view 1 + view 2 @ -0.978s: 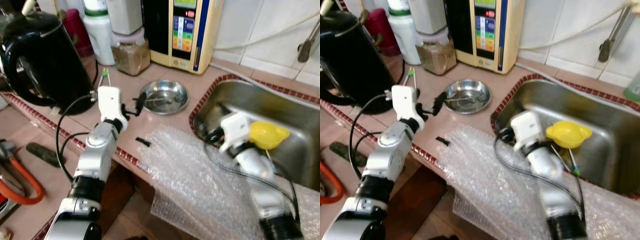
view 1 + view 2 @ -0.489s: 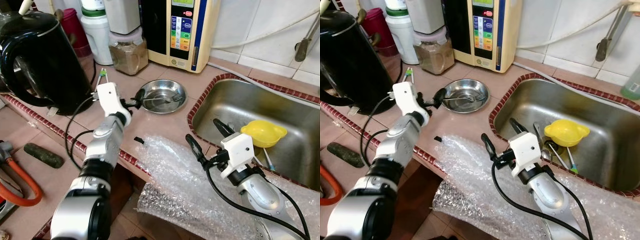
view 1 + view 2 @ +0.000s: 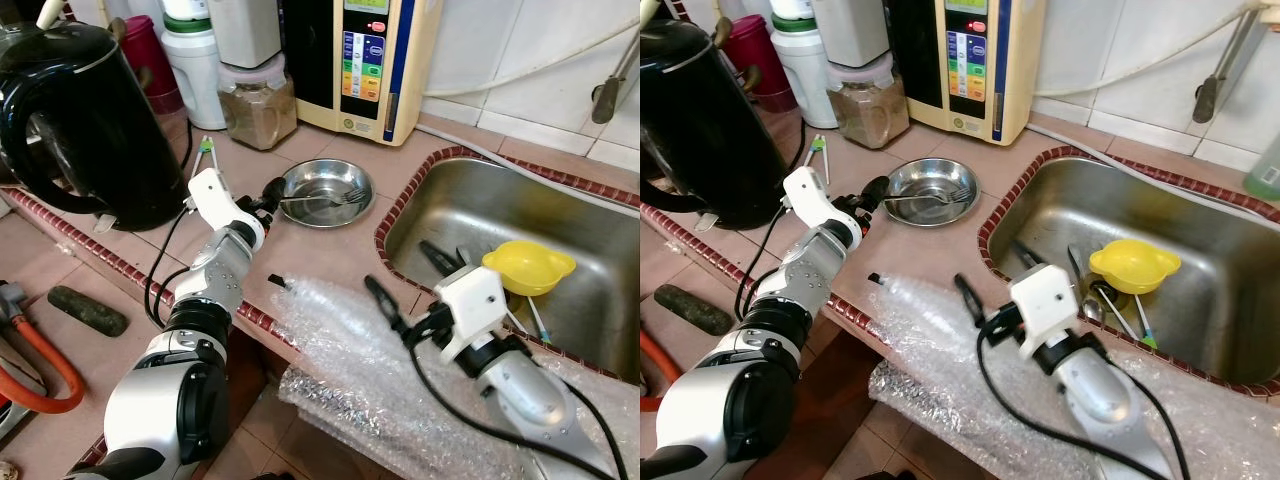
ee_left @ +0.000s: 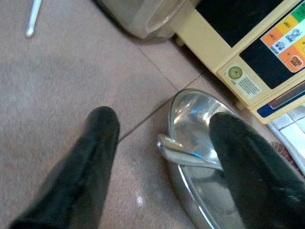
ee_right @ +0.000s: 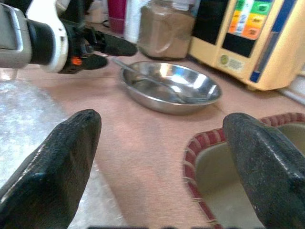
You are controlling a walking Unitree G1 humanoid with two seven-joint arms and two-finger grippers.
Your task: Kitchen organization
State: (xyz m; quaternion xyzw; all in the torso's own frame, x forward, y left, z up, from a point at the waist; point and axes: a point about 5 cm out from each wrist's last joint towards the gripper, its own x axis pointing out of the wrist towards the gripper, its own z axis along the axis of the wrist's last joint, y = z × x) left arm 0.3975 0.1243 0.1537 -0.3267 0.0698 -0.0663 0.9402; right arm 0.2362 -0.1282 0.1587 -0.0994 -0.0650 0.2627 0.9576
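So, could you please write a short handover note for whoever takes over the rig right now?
Left tool: open, at the near-left rim of the steel dish on the counter, its fingers either side of the handle end of the fork that lies in the dish. Nothing gripped yet.
Right tool: open and empty, over the bubble wrap at the counter's front edge, beside the sink.
Yellow bowl and some utensils sit in the sink.
Done: nothing visibly put away.
Left: probably close on the fork or dish, move it, then see to the sink items.

One steel dish (image 3: 326,193), one kettle (image 3: 80,115), one yellow bowl (image 3: 528,268).
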